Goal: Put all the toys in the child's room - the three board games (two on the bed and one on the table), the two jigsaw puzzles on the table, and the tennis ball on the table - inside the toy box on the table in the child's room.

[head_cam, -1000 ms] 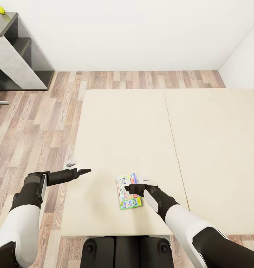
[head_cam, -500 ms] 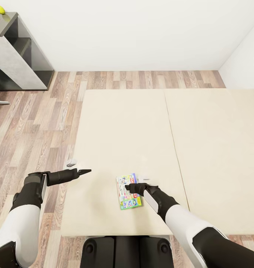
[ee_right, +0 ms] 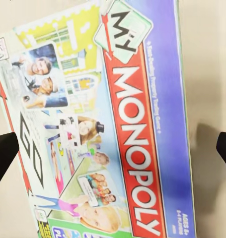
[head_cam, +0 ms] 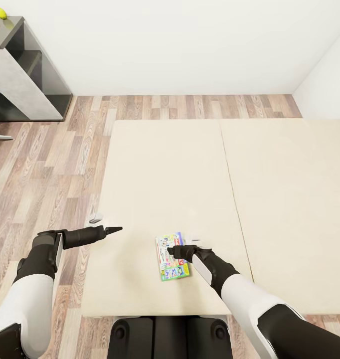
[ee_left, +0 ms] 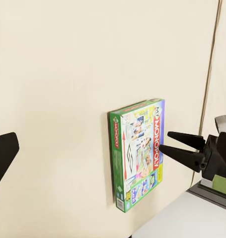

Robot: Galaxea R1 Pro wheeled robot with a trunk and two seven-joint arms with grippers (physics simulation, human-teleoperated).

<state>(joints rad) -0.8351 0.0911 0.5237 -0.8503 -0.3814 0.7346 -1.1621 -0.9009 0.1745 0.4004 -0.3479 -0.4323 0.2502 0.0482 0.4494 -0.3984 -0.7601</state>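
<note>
**A:** Status on the right gripper (head_cam: 171, 250)?

**B:** Over the Monopoly box (head_cam: 172, 257), which lies flat on the bed (head_cam: 155, 174) near its near edge. Since a second ago it has crept a hair toward the box's middle; head view is otherwise unchanged. Box hasn't moved.

**A:** Closed on it?

**B:** No. Right wrist view has the two fingertips (ee_right: 4, 158) spread wide at opposite edges of the picture, box lid between them. Left wrist view shows the same: prongs apart, pointing at the box's long edge, holding nothing. (Can't tell if the tips touch the lid.)

**A:** Left gripper (head_cam: 115, 229)?

**B:** Parked off to the side above the mattress, well apart from the box. Open wide and empty.

**A:** So progress?

**B:** My read: lining up the grasp, pick not started. Flat box on a soft mattress, an edge grip looks awkward. Table (head_cam: 10, 65) is back left, tennis ball (head_cam: 0, 12) on it.
</note>
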